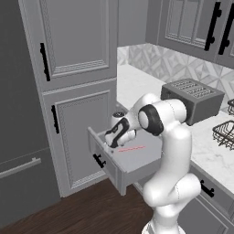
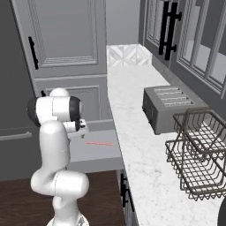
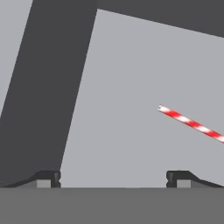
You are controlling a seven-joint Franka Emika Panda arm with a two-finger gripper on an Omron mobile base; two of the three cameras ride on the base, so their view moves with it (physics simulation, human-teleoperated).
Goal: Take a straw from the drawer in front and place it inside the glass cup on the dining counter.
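Straw (image 1: 131, 148) lay flat on the floor of the pulled-out drawer (image 1: 137, 165), loose and touching nothing else, presumably because it had not yet been picked up. In the hand view it ran from the centre toward four o'clock, red and white striped, off to the side of the gripper (image 3: 113, 177) rather than between its tips. The jaws stood wide apart, released and empty. The arm bent sharply at the elbow, its hand lowered over the drawer's near end, at about nine o'clock of the straw in the left base view.
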